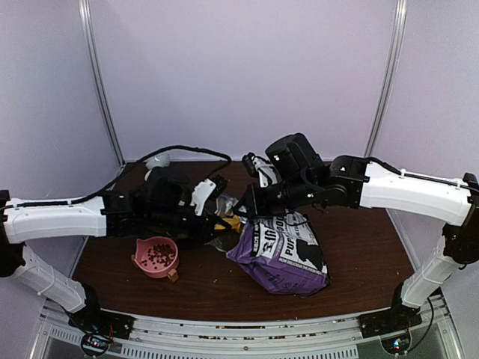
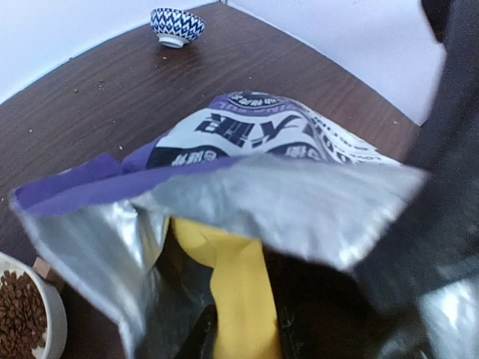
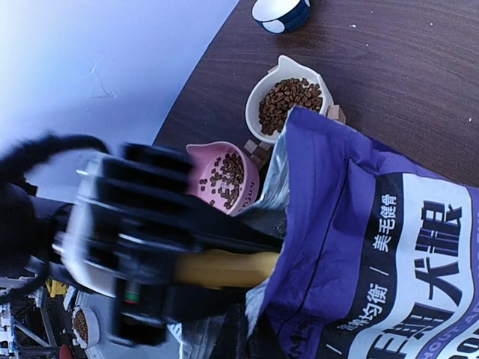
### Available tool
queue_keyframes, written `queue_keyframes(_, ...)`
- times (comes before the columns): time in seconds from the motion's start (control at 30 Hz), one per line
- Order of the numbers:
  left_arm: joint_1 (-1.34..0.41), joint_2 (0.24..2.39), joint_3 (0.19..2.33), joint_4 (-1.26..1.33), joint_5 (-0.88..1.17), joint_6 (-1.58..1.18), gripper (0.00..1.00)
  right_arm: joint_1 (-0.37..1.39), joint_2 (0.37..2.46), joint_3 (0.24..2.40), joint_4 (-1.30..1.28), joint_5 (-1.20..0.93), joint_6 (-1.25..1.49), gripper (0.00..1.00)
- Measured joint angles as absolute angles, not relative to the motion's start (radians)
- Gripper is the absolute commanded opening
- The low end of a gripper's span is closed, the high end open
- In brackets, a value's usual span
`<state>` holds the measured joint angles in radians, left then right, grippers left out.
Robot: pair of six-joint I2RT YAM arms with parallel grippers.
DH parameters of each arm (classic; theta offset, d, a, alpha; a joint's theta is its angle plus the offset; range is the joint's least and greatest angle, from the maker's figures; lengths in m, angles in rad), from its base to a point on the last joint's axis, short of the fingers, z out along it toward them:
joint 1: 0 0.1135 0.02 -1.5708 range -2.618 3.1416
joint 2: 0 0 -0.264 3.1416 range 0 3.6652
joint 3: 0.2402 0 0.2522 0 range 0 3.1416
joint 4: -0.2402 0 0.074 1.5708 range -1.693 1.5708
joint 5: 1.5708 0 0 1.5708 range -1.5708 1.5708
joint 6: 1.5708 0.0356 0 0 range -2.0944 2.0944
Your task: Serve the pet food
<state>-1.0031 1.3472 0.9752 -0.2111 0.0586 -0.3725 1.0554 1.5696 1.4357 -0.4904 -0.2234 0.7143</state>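
Observation:
The pet food [image 1: 159,256] lies as brown kibble in a pink bowl [image 3: 224,179] and in a white bowl [image 3: 288,101] beside it. The purple-and-white bag [image 1: 284,254] lies on the table with its silver-lined mouth [image 2: 284,202] facing left. My left gripper [image 2: 246,332] is shut on the handle of a yellow scoop [image 2: 236,277], which reaches into the bag's mouth. The scoop's bowl is hidden inside. My right gripper [image 1: 251,203] sits at the upper lip of the bag, shut on that edge and holding the mouth up.
A blue-and-white patterned bowl [image 2: 177,26] stands at the back left of the table [image 1: 359,247]. The pink bowl [image 1: 156,256] sits just in front of the left arm. The white bowl [image 2: 30,314] is between the other two bowls.

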Motion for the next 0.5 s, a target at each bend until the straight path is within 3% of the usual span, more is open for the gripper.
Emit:
queue_keyframes(0.23, -1.029, 1.563, 1.070, -0.115, -0.010, -0.305, 0.00, 1.056, 1.557, 1.432, -0.490, -0.208, 0.714, 0.00)
queue_keyframes(0.5, -1.038, 1.571, 1.088, -0.129, 0.159, -0.249, 0.00, 1.041, 1.509, 1.386, -0.496, -0.217, 0.718, 0.00)
